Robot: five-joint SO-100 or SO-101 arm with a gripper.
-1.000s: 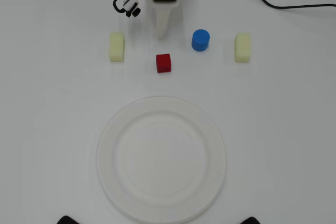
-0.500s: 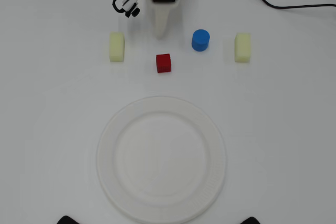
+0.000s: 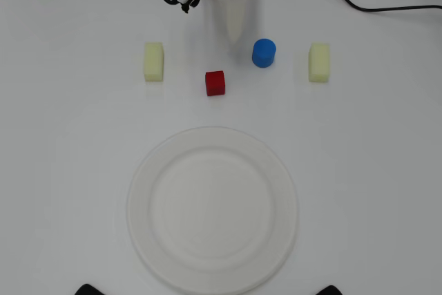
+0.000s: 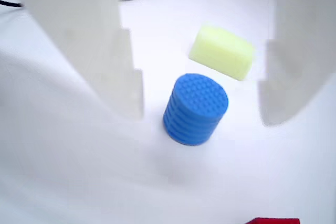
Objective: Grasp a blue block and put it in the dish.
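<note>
The blue block [image 3: 264, 52] stands upright on the white table, to the right of a red cube [image 3: 215, 82]. The dish [image 3: 138, 191], a big white plate, lies nearer the front and holds nothing. My gripper [image 3: 235, 31] reaches in from the top edge, its white tip just up and left of the blue block. In the wrist view the gripper [image 4: 203, 106] is open. Its white fingers [image 4: 84, 40] stand on either side of the blue block [image 4: 196, 108] without touching it.
Two pale yellow blocks lie in the same row, one at the left [image 3: 154, 61] and one at the right [image 3: 318, 62], the right one [image 4: 223, 51] a little to the right of the blue block. A black cable [image 3: 359, 6] runs across the top right.
The gripper has swung to the right in the overhead view, from above the red cube to beside the blue block. No block has moved.
</note>
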